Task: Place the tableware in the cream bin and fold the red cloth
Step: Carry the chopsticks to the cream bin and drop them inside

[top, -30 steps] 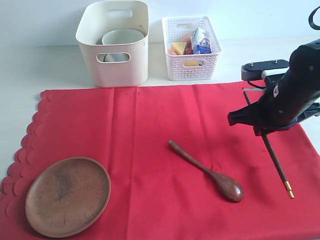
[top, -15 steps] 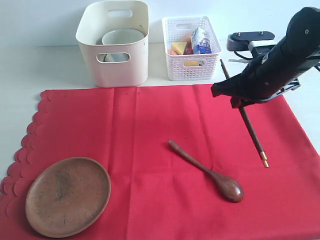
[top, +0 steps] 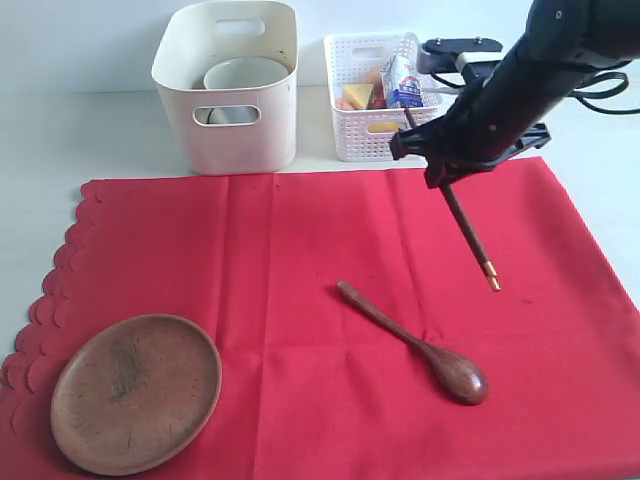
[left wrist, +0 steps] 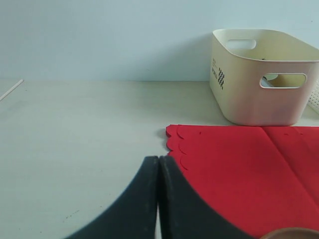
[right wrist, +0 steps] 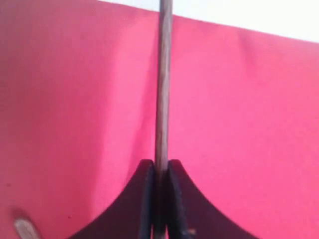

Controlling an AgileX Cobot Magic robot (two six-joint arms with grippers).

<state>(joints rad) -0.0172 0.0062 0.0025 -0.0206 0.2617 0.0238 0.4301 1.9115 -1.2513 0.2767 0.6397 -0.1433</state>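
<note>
Exterior view: shows the right gripper (top: 440,168) up near the far right corner of the red cloth (top: 300,240), jaws pinched shut on a single dark chopstick (top: 468,232). Chopstick slanting down and forward from the grip, gold tip lowest, over the cloth. Directly behind this gripper, a white lattice basket (top: 385,135) with food pieces and a small carton (top: 403,80). Well off to the gripper's side, past the basket, the cream bin (top: 240,140), upright on the bare table just beyond the cloth's far edge, a white bowl (top: 245,72) inside it. Nearer the camera than the gripper, a dark wooden spoon (top: 415,345) lying flat on the cloth. Far across from the gripper, at the near scalloped corner, a round wooden plate (top: 135,390).

Right wrist view: confirms the fingers closed tight around the chopstick, red cloth beneath.

Left wrist view: shows the left gripper (left wrist: 158,160) with fingers pressed together, holding nothing, well above bare table beside the cloth's scalloped edge, cream bin well ahead of it.
</note>
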